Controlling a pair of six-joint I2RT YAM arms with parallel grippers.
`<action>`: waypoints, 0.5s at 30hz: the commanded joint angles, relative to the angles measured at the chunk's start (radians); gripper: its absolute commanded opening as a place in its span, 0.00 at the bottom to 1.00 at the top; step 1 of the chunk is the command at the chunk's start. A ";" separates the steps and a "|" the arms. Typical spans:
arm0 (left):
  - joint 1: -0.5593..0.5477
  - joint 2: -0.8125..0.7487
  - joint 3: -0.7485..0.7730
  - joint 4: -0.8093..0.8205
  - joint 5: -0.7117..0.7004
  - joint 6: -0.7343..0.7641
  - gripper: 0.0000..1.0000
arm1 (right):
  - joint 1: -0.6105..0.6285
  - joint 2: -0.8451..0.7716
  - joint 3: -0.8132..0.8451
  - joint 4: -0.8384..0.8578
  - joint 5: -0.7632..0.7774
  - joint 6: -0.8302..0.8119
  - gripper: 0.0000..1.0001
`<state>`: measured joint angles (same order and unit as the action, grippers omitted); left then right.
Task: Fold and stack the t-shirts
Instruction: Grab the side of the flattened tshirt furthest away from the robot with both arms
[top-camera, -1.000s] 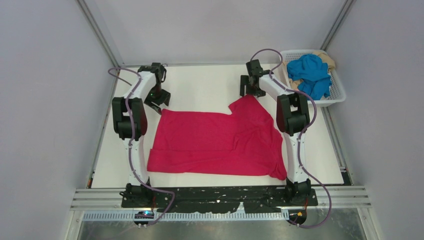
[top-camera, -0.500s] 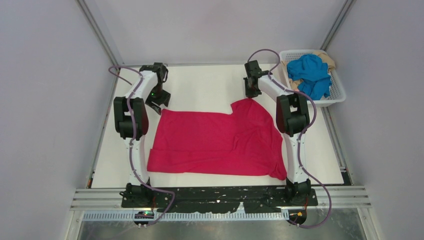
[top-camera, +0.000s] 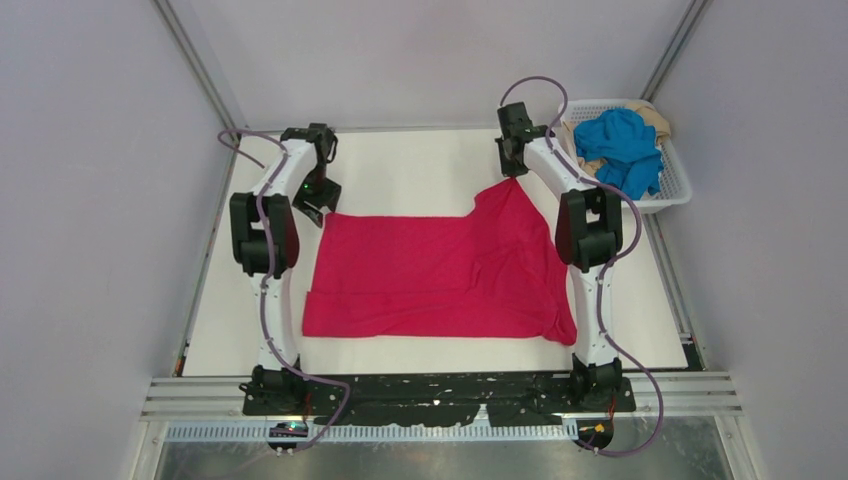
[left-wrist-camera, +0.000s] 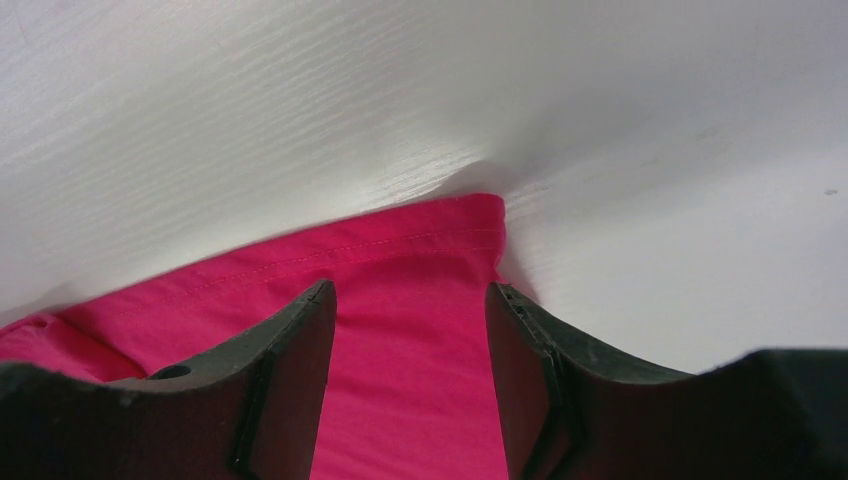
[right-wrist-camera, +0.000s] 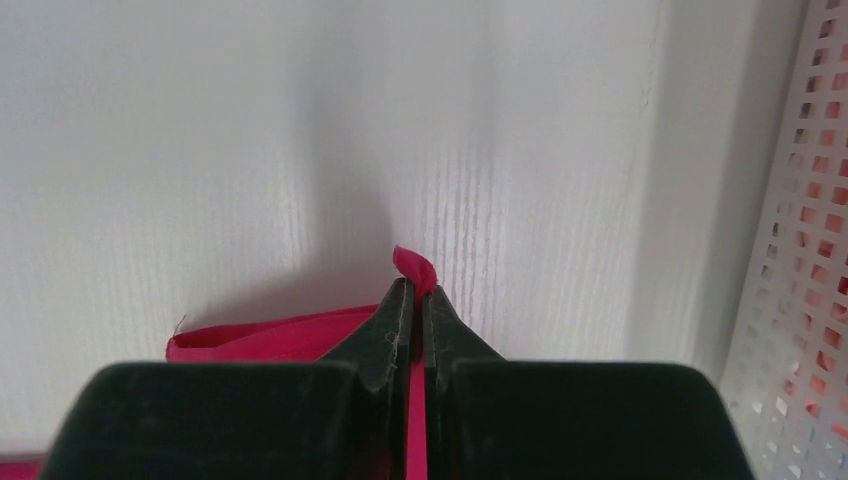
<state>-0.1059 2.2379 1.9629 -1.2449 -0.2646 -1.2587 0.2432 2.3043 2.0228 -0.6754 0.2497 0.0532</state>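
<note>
A large crimson-pink t-shirt (top-camera: 430, 270) lies spread across the middle of the white table. My right gripper (top-camera: 513, 172) is shut on its far right corner and holds it off the table. A tuft of pink fabric (right-wrist-camera: 412, 262) pokes out past the closed fingertips of the right gripper (right-wrist-camera: 415, 285). My left gripper (top-camera: 318, 210) sits at the shirt's far left corner. Its jaws stand apart, and the left gripper (left-wrist-camera: 410, 290) straddles the hemmed corner of the shirt (left-wrist-camera: 400, 250), which lies flat. A blue t-shirt (top-camera: 620, 150) and a beige one (top-camera: 655, 118) lie bunched in the basket.
The white lattice basket (top-camera: 680, 190) stands at the far right corner of the table, and its wall (right-wrist-camera: 800, 250) is close on the right of my right gripper. Grey enclosure walls ring the table. Both arm bases sit on the black rail at the near edge.
My right gripper shut on the shirt's far right corner and drew it up and away, pulling the far edge straighter. The left gripper has hardly moved.
</note>
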 joint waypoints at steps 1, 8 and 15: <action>-0.013 0.012 0.060 -0.052 -0.056 -0.046 0.58 | -0.026 -0.046 0.028 -0.004 0.025 -0.060 0.06; -0.032 0.043 0.124 -0.053 -0.076 -0.090 0.58 | -0.028 -0.069 -0.016 0.023 -0.062 -0.121 0.06; -0.034 0.133 0.166 0.007 0.003 -0.038 0.59 | -0.028 -0.093 -0.068 0.044 -0.084 -0.138 0.06</action>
<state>-0.1375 2.3054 2.0777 -1.2530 -0.2821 -1.3048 0.2142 2.2986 1.9793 -0.6708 0.1864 -0.0555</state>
